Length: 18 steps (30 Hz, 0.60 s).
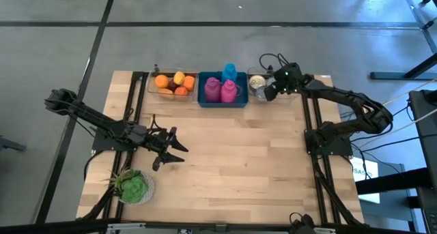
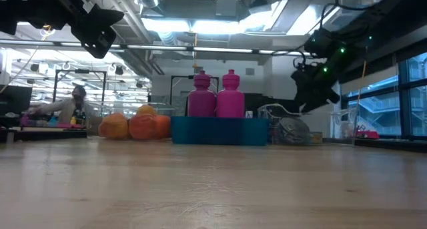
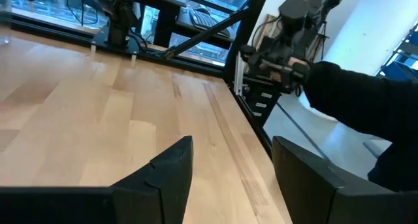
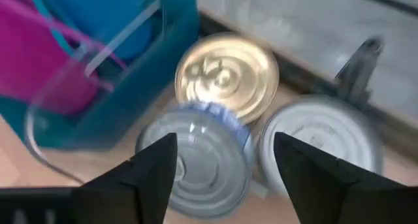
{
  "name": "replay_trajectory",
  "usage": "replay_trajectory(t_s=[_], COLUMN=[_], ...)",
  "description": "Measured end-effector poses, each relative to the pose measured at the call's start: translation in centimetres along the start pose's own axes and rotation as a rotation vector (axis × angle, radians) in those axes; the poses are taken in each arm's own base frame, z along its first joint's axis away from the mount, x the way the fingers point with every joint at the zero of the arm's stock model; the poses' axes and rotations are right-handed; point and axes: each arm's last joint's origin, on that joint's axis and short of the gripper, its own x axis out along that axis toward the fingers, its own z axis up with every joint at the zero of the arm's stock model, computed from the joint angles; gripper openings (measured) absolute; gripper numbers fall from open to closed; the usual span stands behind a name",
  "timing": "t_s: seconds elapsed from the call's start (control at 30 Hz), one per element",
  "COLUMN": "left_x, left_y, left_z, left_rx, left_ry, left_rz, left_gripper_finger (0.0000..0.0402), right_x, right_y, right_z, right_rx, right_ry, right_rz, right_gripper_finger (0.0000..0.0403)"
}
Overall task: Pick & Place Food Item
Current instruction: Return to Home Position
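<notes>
At the far edge of the counter (image 1: 239, 145), toward its right side, the right pincer (image 1: 266, 92) hangs over the right clear bin (image 1: 255, 75), its two dark fingers (image 4: 157, 162) spread wide and holding nothing. Directly beneath it, the tuna can (image 4: 199, 165), with a blue band and a silver lid, lies inside that bin. It touches a gold-topped can (image 4: 228, 74) and sits just beside a second silver-topped can (image 4: 320, 145). Next to the bin, in the middle of the far edge, stands a blue tray (image 1: 222, 101) carrying two upright pink bottles (image 1: 220, 89) and, behind them, a blue bottle (image 1: 229, 71). On the tray's other side is the left clear bin (image 1: 151, 84), filled with orange and yellow fruit (image 1: 174, 82). The left pincer (image 1: 174, 144) is well apart from all of this, raised above bare wood in the left half of the counter. Its fingers (image 3: 173, 172) are parted wide with nothing between them. A potted green succulent stands near the counter's near left corner, close to the left arm. In the low view a person (image 2: 75, 103) shows far off in the room behind the counter.
</notes>
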Motion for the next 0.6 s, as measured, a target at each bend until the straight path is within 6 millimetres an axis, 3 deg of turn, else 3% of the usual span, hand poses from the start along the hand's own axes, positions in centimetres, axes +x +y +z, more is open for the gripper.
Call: replay_trajectory(t_s=[0.3, 0.47, 0.6], left_x=[-1.1, -3.0, -4.4], left_y=[0.0, 0.0, 0.0], left_z=[1.1, 2.3, 2.7], left_rx=[0.129, 0.180, 0.196], left_ry=[-0.096, -0.177, -0.201], left_rz=[0.100, 0.199, 0.259], left_gripper_finger=[0.0198, 0.0192, 0.0180], right_x=[-3.5, -7.1, -10.0], right_y=[0.9, 2.1, 3.6], right_z=[2.6, 3.0, 2.9], right_rx=[-0.032, -0.081, -0.138], right_ry=[-0.159, -0.301, -0.393], right_rz=[-0.023, 0.024, 0.181], right_gripper_finger=[0.0247, 0.0208, 0.0159])
